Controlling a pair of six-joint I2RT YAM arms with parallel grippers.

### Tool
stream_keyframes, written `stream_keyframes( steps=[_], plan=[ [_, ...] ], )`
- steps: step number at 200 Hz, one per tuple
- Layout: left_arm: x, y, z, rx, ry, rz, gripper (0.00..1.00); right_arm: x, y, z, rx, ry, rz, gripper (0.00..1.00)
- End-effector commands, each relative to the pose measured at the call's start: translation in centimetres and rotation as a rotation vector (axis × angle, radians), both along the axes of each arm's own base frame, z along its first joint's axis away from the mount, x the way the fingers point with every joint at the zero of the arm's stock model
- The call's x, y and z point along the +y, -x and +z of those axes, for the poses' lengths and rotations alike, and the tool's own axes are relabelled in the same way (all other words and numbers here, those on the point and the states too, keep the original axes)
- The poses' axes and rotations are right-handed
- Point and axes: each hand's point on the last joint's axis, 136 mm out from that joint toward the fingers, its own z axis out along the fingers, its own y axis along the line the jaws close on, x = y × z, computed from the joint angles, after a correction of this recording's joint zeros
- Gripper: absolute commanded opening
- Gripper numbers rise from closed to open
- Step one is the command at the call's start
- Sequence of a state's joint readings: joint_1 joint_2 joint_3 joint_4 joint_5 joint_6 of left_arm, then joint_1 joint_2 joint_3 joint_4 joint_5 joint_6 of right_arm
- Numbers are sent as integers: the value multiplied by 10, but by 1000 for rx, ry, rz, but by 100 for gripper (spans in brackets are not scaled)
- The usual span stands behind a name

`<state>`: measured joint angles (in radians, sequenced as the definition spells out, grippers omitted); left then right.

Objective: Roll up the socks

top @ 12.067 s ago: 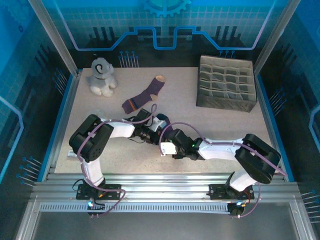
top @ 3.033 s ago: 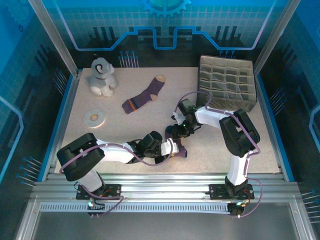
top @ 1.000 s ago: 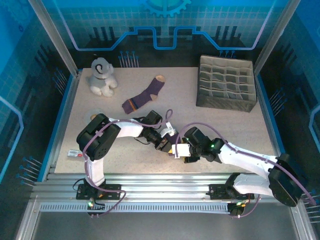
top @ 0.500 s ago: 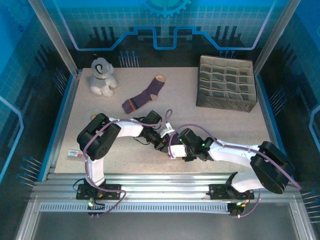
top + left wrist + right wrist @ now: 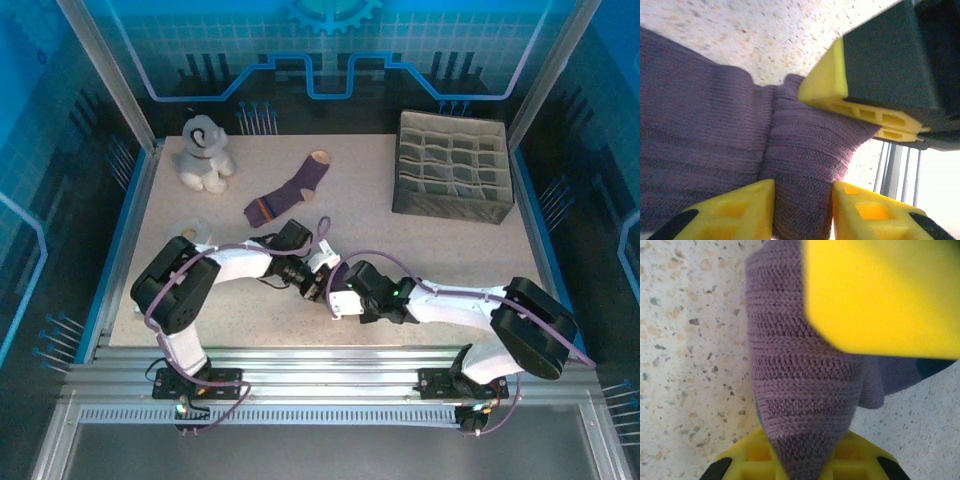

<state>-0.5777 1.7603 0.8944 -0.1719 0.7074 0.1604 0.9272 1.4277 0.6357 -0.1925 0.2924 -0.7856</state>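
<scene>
From above, the left claw [image 5: 318,283] and right claw [image 5: 338,297] meet tip to tip near the middle of the counter [image 5: 450,260], likely to pass fabric from one to the other. The second sock [image 5: 290,190] lies flat at 11 o'clock from them, well apart.

On the left wrist, the purple sock [image 5: 715,150] bunches toward 9 o'clock. One fold fills the gap between slightly parted fingers [image 5: 740,205], and I cannot tell whether they press it.

On the right wrist, the claw is clamped tight on a fold running from 12 to 6, seemingly to anchor it for rolling.

Plush toy [image 5: 205,152]; divider box [image 5: 455,165]
</scene>
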Motion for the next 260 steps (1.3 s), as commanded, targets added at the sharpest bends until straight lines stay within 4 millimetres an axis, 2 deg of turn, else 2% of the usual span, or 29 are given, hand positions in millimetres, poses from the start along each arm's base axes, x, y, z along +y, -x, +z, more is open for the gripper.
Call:
stream_keyframes(
  steps=[1,27,48,89,131,177,182,209,260],
  plan=[
    [13,-11,14,-11,-2,73,31,-15,24,-25,100,97,9,0],
    [18,-21,24,-10,17,113,32,-14,26,-27,109,108,9,0],
    [21,-29,23,3,8,153,31,-15,27,-28,119,118,4,0],
    [27,-49,-10,71,-128,245,24,-14,34,-27,170,118,3,0],
    [19,-64,-34,125,-160,264,20,-7,57,-21,321,109,30,0],
    [10,-71,-42,146,-130,253,18,1,87,-11,590,116,49,0],
    [9,-71,-41,147,-127,250,18,9,84,-4,608,93,44,0],
    [8,-72,-40,151,-121,247,18,17,80,0,786,72,-82,0],
    [14,-74,-39,161,-129,263,18,18,72,-9,934,54,-233,0]
  ],
)
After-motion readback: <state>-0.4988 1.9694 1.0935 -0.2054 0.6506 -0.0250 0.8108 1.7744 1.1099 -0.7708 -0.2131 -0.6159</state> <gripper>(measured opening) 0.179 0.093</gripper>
